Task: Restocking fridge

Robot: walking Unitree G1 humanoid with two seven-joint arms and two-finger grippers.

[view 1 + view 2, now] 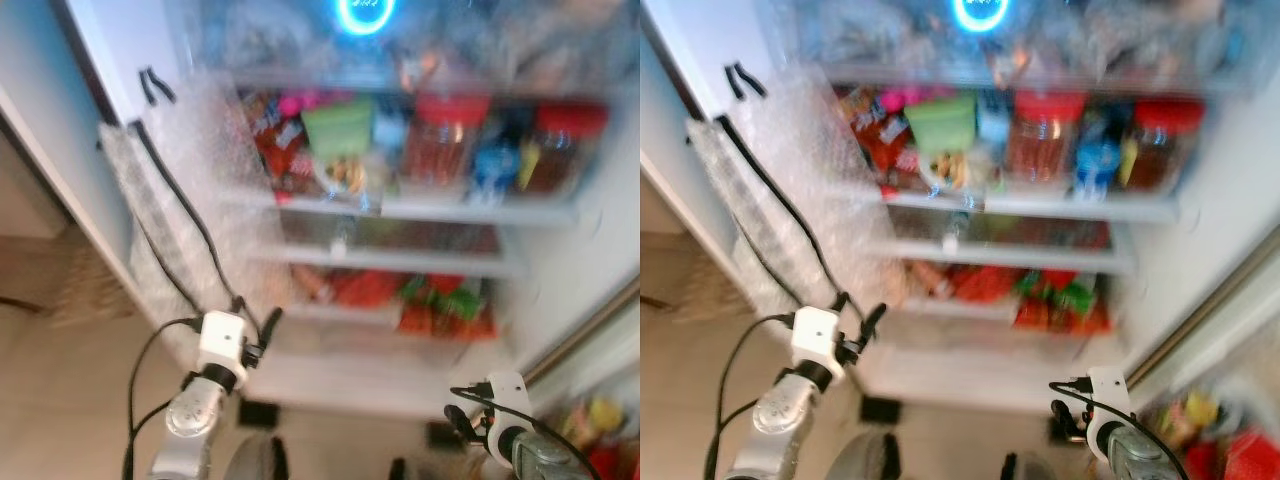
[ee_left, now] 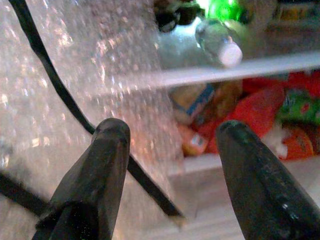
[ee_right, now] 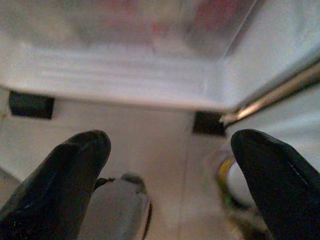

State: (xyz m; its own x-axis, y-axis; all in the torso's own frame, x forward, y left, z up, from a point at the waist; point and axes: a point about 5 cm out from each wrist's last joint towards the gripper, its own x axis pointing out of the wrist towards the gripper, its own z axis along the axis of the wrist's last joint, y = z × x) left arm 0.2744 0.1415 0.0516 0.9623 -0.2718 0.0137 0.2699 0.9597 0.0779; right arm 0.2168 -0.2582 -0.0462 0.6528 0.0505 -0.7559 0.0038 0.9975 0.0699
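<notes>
The fridge stands open in front of me, its middle shelf (image 1: 450, 211) packed with two red-lidded jars (image 1: 445, 140), a green tub (image 1: 340, 125) and bright packets. Red and green packets (image 1: 430, 298) fill the drawer below. My left gripper (image 1: 255, 312) is raised at the fridge's lower left, beside bubble wrap (image 1: 170, 200). Its fingers (image 2: 107, 160) are open with nothing between them, pointing at the drawer packets (image 2: 250, 115) and a white-capped bottle (image 2: 220, 42). My right gripper (image 3: 170, 145) hangs low at the fridge's bottom right corner, open and empty.
A black cable (image 1: 185, 215) runs down over the bubble wrap on the left side. A blue ring light (image 1: 365, 15) glows at the top. Colourful items (image 1: 600, 430) lie low at the right. Two black feet (image 3: 30, 104) sit under the fridge on the pale floor.
</notes>
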